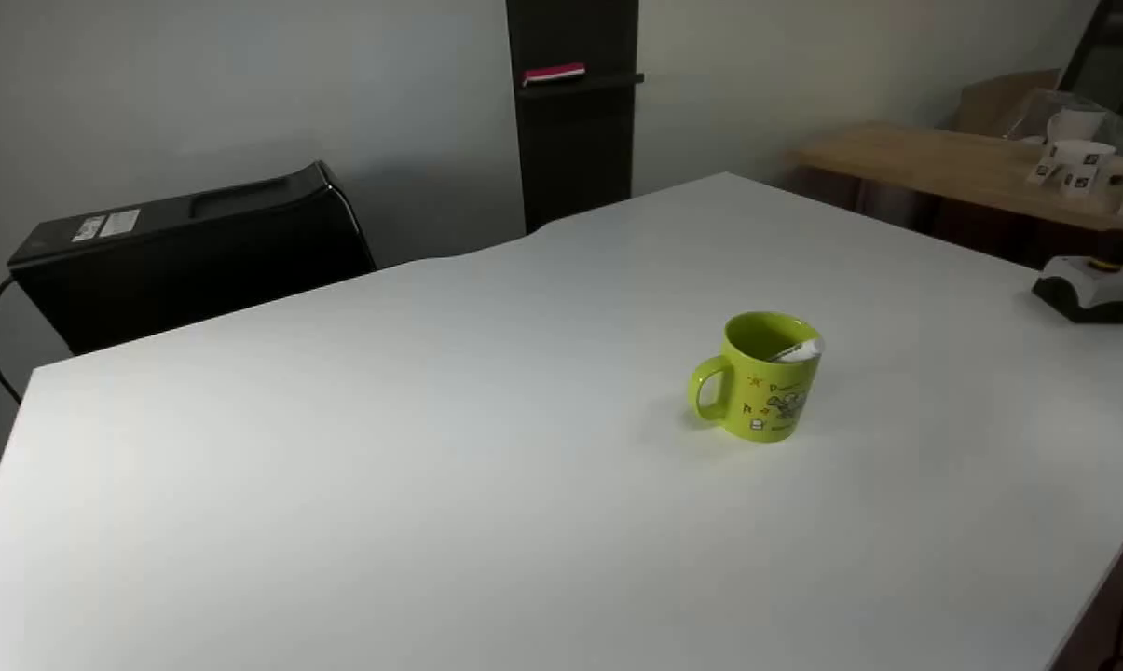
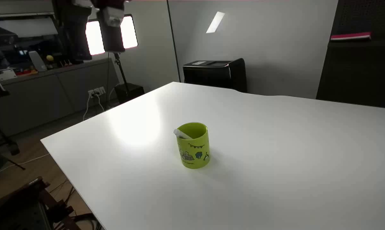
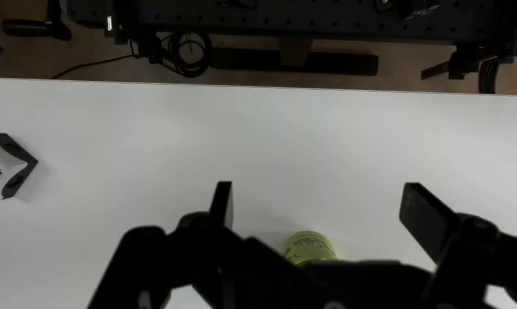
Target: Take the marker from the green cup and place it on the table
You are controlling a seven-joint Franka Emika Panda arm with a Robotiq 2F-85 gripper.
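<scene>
High over the table (image 3: 155, 141), inward from the edge crossing the wrist view, the gripper (image 3: 317, 204) points straight down, its jaws wide apart and empty. Well in from the corners, the marker (image 1: 802, 351) slants inside the yellow-green mug (image 1: 766, 401), one end past the rim.

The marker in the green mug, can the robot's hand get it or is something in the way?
Nothing visible blocks the open hand from the marker: its end sticks out of the green mug, though the mug surrounds its lower part.
</scene>
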